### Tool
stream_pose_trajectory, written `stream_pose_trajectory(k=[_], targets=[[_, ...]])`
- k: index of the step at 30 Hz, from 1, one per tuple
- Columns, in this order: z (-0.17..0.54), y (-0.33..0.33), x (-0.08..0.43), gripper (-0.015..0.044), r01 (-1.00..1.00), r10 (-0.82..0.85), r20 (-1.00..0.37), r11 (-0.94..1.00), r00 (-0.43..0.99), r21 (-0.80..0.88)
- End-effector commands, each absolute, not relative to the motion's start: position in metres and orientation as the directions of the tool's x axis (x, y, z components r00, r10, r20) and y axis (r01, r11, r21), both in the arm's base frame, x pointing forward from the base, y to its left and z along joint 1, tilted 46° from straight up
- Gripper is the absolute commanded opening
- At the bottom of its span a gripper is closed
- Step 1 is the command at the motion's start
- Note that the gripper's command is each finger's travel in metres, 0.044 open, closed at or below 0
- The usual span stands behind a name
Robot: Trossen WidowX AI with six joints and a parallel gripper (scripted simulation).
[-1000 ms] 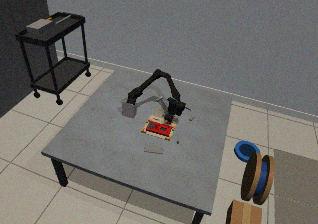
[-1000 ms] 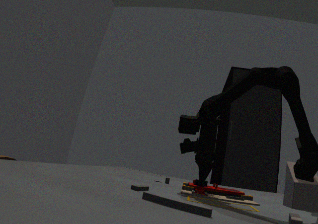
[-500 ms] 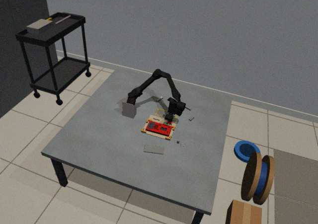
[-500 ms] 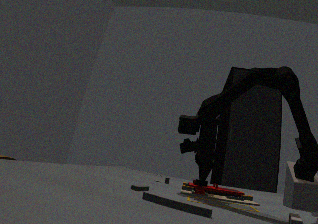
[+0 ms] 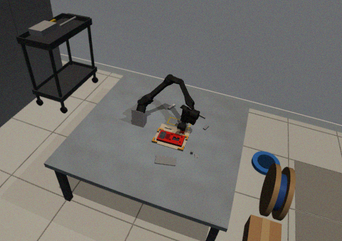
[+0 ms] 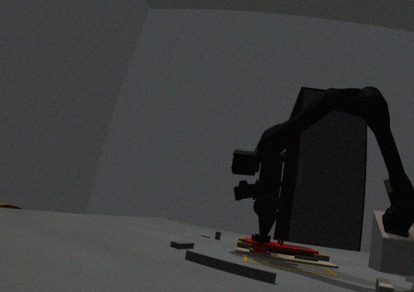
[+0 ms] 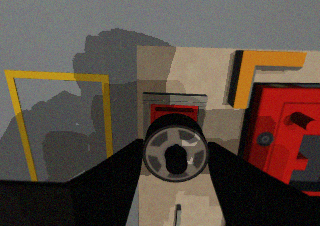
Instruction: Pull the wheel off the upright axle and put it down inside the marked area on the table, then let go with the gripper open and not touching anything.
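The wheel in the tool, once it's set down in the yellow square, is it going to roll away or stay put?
The wheel looks round and rigid, with a dark tyre around a grey spoked hub, so it could roll if set on its edge. Laid flat on its face inside the yellow outline, it would probably stay. The tool pinches its curved rim, so it might slip.

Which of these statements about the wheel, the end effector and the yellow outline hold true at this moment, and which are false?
1. The end effector is shut on the wheel. True.
2. The wheel lies inside the yellow outline. False: it sits between the fingers over the beige board, right of the outline in the wrist view.
3. The end effector is open and holds nothing. False: the wheel is clamped between its fingers.
4. An orange corner piece sits on the board beside the red plate. True.
5. The yellow outline has nothing inside it. True.
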State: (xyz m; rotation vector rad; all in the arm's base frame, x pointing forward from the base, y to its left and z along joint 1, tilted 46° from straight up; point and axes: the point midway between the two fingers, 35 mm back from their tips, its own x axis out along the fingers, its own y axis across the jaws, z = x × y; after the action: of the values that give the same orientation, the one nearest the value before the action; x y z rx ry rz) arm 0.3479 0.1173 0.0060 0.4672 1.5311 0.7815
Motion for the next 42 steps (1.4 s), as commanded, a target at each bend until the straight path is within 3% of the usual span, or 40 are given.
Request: stream_pose_trajectory(k=[1, 42], targets=[[0.012, 0.108, 0.35, 0.0, -0.144, 0.703, -0.703, 0.688, -0.112, 0.711], [0.0213, 0.0983, 0.3513, 0.0, -0.141, 0.704, -0.702, 0.688, -0.11, 0.712]])
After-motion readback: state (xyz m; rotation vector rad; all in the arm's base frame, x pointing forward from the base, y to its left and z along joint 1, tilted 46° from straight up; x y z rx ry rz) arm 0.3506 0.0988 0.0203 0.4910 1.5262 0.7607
